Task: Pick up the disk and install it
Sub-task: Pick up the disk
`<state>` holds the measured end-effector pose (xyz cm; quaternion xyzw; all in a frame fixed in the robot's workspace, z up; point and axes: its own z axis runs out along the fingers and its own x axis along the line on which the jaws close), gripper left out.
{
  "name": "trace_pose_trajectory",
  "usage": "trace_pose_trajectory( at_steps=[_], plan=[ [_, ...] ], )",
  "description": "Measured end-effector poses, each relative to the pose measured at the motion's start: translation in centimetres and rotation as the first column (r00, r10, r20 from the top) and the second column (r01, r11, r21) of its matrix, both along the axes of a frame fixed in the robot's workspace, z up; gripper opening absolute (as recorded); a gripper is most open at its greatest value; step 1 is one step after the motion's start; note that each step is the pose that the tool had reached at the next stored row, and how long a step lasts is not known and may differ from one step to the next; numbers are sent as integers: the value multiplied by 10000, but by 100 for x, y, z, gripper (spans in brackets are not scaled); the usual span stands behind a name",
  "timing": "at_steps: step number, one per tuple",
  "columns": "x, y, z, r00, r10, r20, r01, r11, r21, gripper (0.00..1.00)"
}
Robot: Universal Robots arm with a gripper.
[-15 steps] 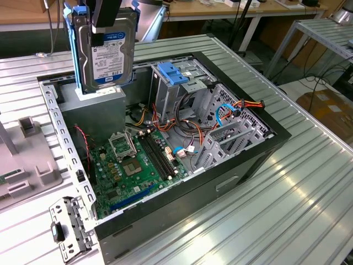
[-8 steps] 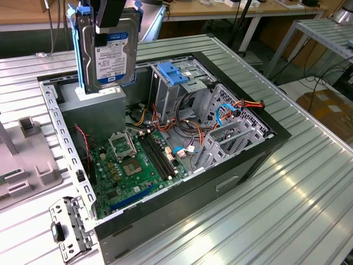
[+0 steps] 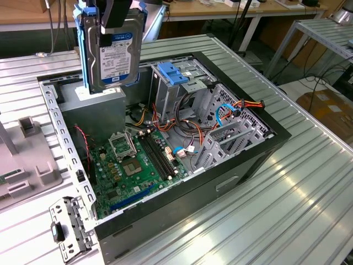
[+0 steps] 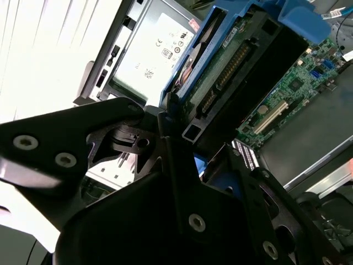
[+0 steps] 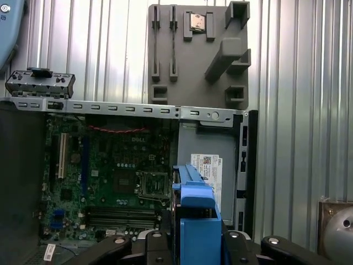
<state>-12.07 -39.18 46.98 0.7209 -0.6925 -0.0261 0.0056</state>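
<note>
The open computer case (image 3: 220, 176) lies on its side on a ribbed metal table (image 3: 309, 210). Inside it are a green motherboard (image 3: 138, 165), a grey power-supply box (image 3: 102, 113) in the corner toward the exterior view's left, and a tall metal drive cage (image 3: 162, 102) topped by a blue latch (image 3: 171, 73). Loose coloured cables (image 3: 237, 107) sit between that cage and a perforated metal bay (image 3: 231, 132) at the case's right end in the exterior view.

The disk (image 3: 113, 55) is outside the case. It is held upright above the power-supply corner, with its white label facing the exterior view and blue rails on both sides. The gripper (image 3: 114, 22) pinches it from above, its jaws pressed against the two flat faces. In the second wrist view the disk's connector edge (image 4: 231, 72) faces up toward the gripper.

The space above the motherboard is open, and the case's top rim is unobstructed. Outside the case, near its rear rim, are a grey fixture plate (image 5: 198, 55) and a loose metal bracket (image 3: 69, 226).

The disk's top edge is partly hidden by the gripper in the exterior view. I cannot tell whether its lower edge touches the power supply. The inside of the drive cage is hard to make out.
</note>
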Motion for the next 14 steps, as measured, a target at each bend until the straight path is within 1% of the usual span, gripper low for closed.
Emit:
trace_pose_trajectory(
  at_steps=[14],
  plan=[
    [114,-25,-4,10000,0,0,0,10000,-1,37]
  ],
)
